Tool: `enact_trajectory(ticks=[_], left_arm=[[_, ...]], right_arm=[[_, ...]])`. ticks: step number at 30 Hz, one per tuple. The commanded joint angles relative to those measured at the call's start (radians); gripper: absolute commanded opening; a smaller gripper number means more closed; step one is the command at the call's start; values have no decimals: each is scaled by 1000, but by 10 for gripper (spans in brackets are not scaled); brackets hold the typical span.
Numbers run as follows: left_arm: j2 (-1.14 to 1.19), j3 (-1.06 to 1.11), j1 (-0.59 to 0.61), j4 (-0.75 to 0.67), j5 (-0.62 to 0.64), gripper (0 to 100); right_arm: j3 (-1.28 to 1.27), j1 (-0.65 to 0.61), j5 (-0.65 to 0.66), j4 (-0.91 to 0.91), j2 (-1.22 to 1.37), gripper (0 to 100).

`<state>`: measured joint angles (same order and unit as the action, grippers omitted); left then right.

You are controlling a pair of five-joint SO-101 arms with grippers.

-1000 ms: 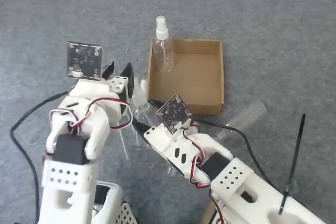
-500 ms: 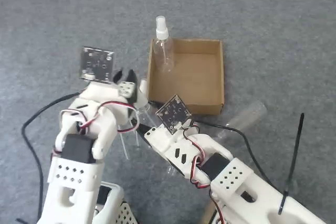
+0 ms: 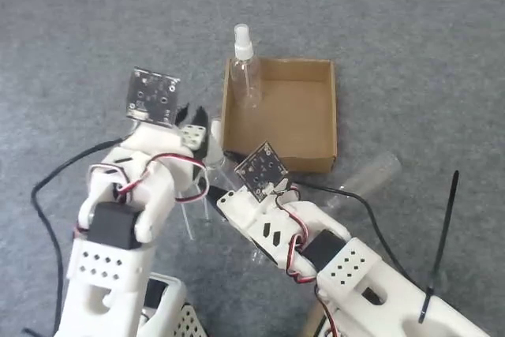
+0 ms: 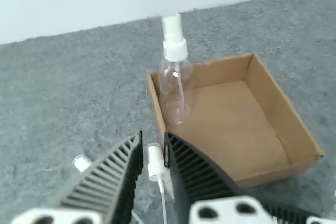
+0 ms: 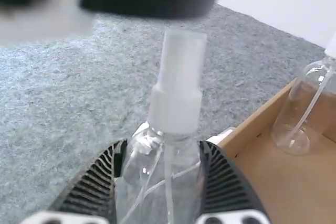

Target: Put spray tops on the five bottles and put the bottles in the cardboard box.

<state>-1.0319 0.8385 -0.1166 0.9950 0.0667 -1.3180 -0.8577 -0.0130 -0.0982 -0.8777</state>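
Over carpet (image 3: 95,37), high view: left gripper (image 3: 193,121) hangs right above right gripper (image 3: 208,189), both just beside near-left corner of cardboard box (image 3: 319,116).
held bottle (image 3: 213,170): upright, long axis vertical, between the two grippers; mostly covered by them.
capped bottle (image 3: 246,69): stands in box's far-left corner, top on.
loose bottle (image 3: 372,173): lies on carpet near box's near-right corner; partly hidden, neck end hard to make out.
left wrist view: jaws nearly shut, spray top (image 4: 154,162) free beyond them; dip tube points down; bottle neck below is hidden.
white bit (image 4: 80,162): on carpet, cannot tell what.
right wrist view: right gripper clamped on held bottle's body; spray top sits on neck, straight below left gripper's dark tip; seated fully or not, cannot tell.
key relation: top and bottle share one vertical axis; left gripper is the nearer to the top.
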Motion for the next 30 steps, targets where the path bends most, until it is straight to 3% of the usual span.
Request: enact_trajectory(ticks=[1, 11, 19, 26, 30], left_arm=[[9, -76, 26, 35, -5, 58], [2, 54, -77, -17, -63, 58], [0, -117, 74, 103, 17, 59], [-2, -77, 183, 118, 23, 59], [-107, -18, 241, 114, 29, 59]], right_arm=[[15, 8, -11, 28, -33, 6], [15, 8, -11, 28, -31, 6], [15, 8, -9, 27, -33, 6], [15, 15, -9, 19, -39, 6], [21, 81, -11, 27, -41, 6]])
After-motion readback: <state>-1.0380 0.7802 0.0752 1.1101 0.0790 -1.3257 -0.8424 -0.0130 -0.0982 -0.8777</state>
